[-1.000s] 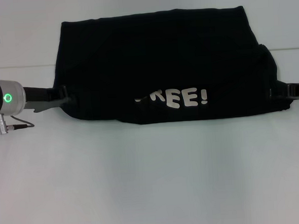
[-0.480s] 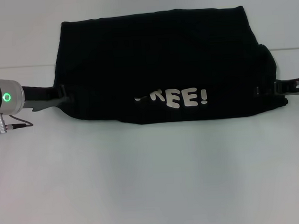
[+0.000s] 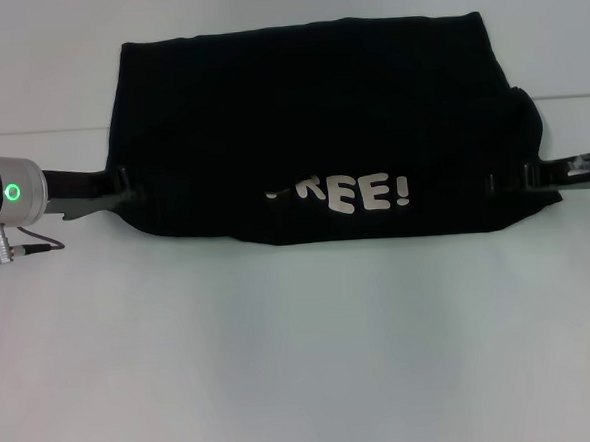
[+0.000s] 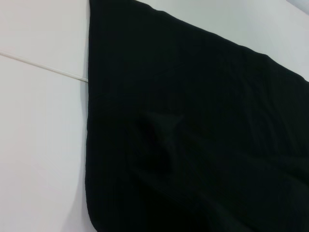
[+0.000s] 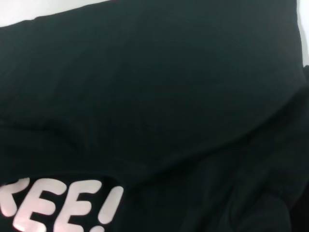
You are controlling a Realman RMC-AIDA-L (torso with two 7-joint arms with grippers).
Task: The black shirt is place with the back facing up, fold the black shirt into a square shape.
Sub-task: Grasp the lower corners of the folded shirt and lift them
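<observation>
The black shirt lies as a wide folded band across the back of the table, with white lettering "REE!" on its near flap. It also fills the left wrist view and the right wrist view. At the shirt's left edge, low on the table, my left gripper is shut on the fabric. My right gripper is open at the shirt's right edge and sits over the cloth, which bunches around it.
The white table stretches bare in front of the shirt. A thin seam line crosses the table behind both arms. A cable hangs from my left wrist.
My right gripper has moved left over the cloth. The left gripper has stayed where it was.
</observation>
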